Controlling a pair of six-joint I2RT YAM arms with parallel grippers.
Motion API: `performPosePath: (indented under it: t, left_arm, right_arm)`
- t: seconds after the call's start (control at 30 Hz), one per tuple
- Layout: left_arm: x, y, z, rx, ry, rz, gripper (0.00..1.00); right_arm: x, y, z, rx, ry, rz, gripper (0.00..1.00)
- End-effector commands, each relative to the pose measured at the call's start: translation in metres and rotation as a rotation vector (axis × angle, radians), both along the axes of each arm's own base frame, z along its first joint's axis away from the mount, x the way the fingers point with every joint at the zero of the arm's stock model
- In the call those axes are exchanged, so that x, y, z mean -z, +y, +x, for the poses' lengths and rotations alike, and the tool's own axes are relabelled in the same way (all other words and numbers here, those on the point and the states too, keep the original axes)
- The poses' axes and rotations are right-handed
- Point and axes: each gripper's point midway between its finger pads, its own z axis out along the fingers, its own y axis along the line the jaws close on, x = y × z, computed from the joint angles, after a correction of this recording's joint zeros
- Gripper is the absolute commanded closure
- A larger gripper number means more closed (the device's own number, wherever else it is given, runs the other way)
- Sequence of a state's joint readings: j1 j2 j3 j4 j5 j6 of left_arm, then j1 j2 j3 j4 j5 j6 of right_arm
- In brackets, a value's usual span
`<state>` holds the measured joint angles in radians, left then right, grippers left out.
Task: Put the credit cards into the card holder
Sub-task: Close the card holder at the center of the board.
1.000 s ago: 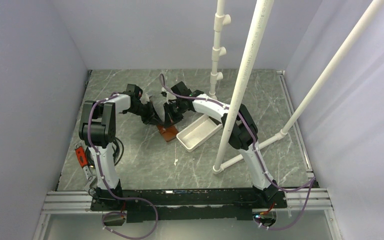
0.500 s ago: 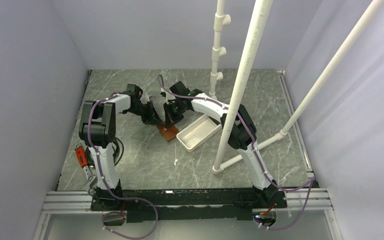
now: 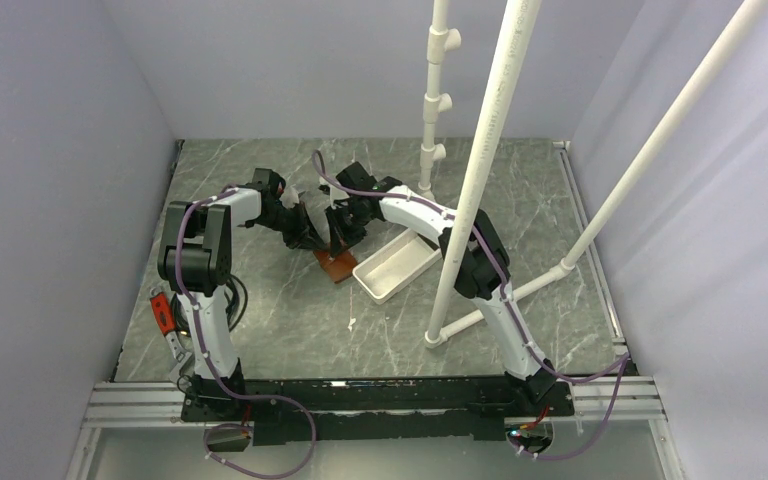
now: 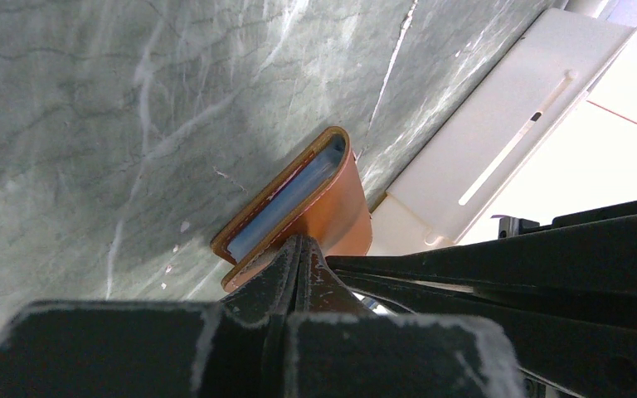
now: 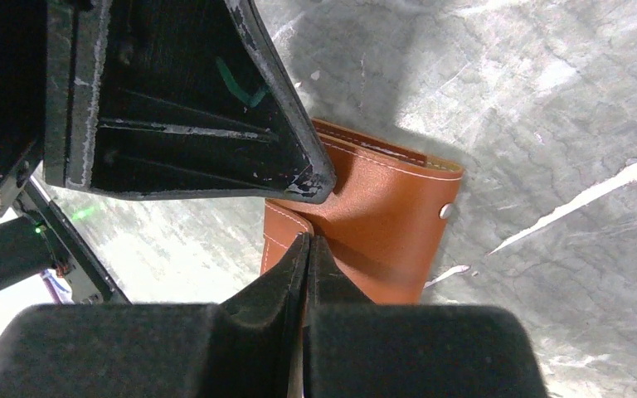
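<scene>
The brown leather card holder (image 5: 381,224) lies folded on the marble table (image 3: 290,320), just beside the white tray (image 3: 395,262), with 1 blue card (image 4: 286,199) edge showing inside its fold. The left gripper (image 4: 299,249) and right gripper (image 5: 307,245) both have their jaws fully together, tips against the leather's edge; whether either pinches a flap I cannot tell. The risk: 2 closed tips pushing from opposing sides could skid the holder into the tray or squeeze the card out.
</scene>
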<state>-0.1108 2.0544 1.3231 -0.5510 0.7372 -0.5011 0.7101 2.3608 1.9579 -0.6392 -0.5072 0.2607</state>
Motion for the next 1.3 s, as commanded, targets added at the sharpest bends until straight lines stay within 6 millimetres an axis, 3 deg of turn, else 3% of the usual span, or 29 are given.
performPosePath:
  t: [0.0,0.47,0.57,0.67,0.8,1.0,1.27]
  left_arm:
    - [0.036,0.019,-0.021,0.005,0.083,0.141,1.00]
    - [0.030,0.017,-0.018,0.002,0.071,0.123,1.00]
    - [0.013,0.012,-0.010,-0.008,0.034,0.085,0.99]
    - [-0.013,0.009,0.001,-0.023,-0.016,0.037,0.90]
    - [-0.044,0.007,0.001,-0.037,-0.070,-0.006,0.82]
    - [-0.065,0.000,-0.018,-0.068,-0.072,-0.084,0.99]
    - [-0.053,-0.013,-0.021,-0.062,-0.006,-0.192,1.00]
  right_arm:
    - [0.007,-0.004,0.011,0.009,-0.060,-0.060,1.00]
    - [0.030,-0.013,-0.009,-0.024,-0.019,-0.104,1.00]
    - [0.039,-0.016,-0.013,-0.024,-0.007,-0.114,1.00]
    - [0.040,-0.016,-0.013,-0.023,-0.010,-0.107,1.00]
    - [0.042,-0.014,-0.011,-0.024,-0.008,-0.104,1.00]
    - [0.044,-0.015,-0.011,-0.023,-0.009,-0.111,1.00]
    - [0.042,-0.014,-0.011,-0.022,-0.003,-0.095,1.00]
